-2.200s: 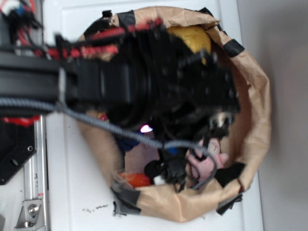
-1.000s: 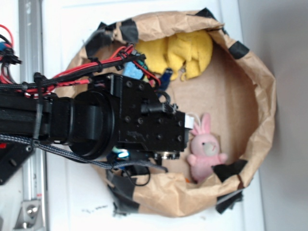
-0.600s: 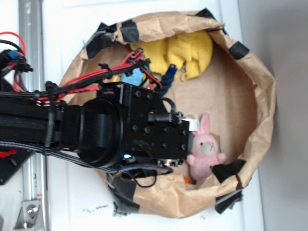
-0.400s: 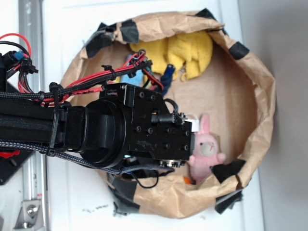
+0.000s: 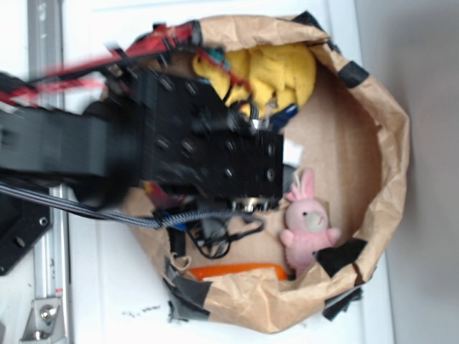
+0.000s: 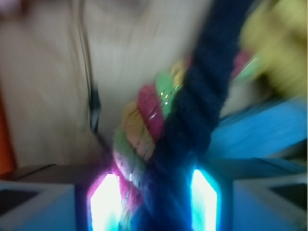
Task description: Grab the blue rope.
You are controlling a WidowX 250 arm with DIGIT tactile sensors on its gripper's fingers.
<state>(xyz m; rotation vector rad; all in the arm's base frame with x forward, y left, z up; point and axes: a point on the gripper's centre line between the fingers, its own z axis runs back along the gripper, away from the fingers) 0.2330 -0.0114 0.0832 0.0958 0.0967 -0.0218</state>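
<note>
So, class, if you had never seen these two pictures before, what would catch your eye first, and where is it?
In the exterior view, the big black robot arm fills the left half, blurred, over a brown paper bowl holding a pink bunny and yellow plush. In the wrist view, the blue rope runs up between the glowing gripper fingers, with a striped rope pressed beside it.

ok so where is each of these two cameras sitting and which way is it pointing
Exterior: sits overhead, looking straight down into the brown paper bin on the white table; the black arm reaches in from the left, motion-blurred, hiding the gripper below it.
Wrist: rides just behind the gripper, facing forward between its two lit fingers, which flank the blue rope and the striped rope; the picture is blurred.
Shared: the yellow plush is the yellow blur at the wrist view's upper right, and both see the bin's brown floor.
</note>
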